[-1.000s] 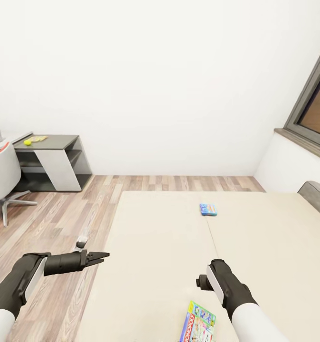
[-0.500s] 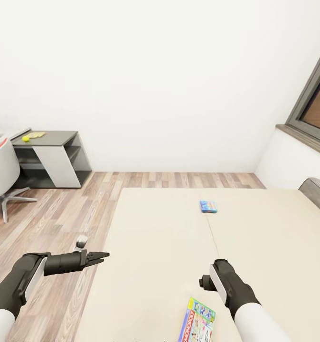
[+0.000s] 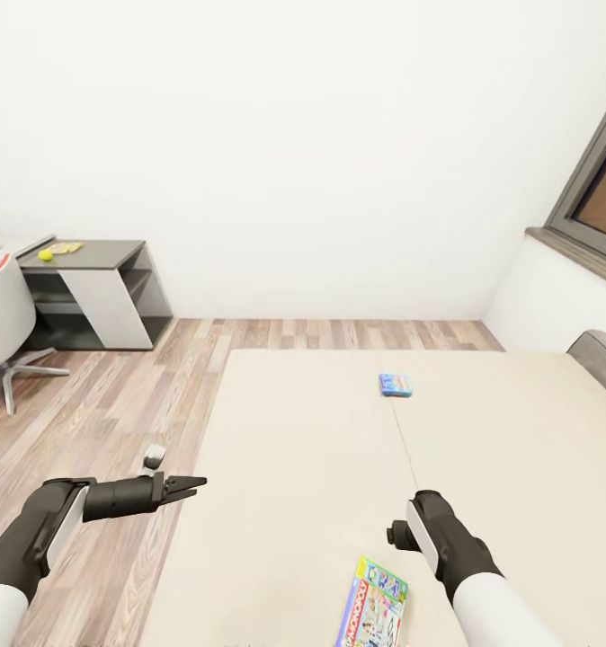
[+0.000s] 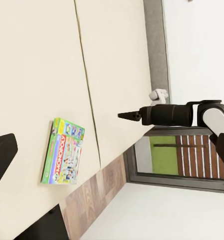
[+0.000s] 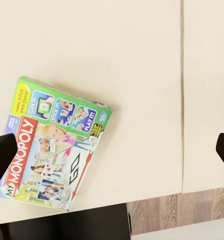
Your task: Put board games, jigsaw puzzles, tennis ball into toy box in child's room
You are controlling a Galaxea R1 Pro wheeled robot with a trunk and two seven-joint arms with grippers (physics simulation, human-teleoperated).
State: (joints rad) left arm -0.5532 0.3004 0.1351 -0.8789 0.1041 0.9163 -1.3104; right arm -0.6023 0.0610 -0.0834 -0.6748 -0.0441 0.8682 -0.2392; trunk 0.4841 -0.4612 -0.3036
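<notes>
A green-white Monopoly board game [image 3: 373, 604] [image 4: 63, 151] [image 5: 54, 157] lies flat on the cream bed [image 3: 312, 467], near its front edge. My right gripper [image 5: 113, 150] [image 4: 122, 115] hangs open above it, touching nothing; in the head view its dark wrist sits just right of the box. Farther up the bed lies a blue board game [image 3: 395, 385]. My left gripper [image 3: 191, 486] [image 4: 22, 195] is held open over the floor, left of the bed, and is empty. On the grey table [image 3: 105, 256] at the far left sit the tennis ball [image 3: 45, 255] and a yellow jigsaw puzzle [image 3: 66, 247]. The toy box is out of view.
A white swivel chair [image 3: 2, 314] stands on the plank floor in front of the table. The grey headboard [image 3: 600, 355] and a dark-framed window [image 3: 600, 198] are at the right. Open floor runs between the bed's left side and the table.
The whole head view has shifted a little, so the table and ball sit higher and further left. My right arm has drifted slightly right and down. The left arm holds its pose.
</notes>
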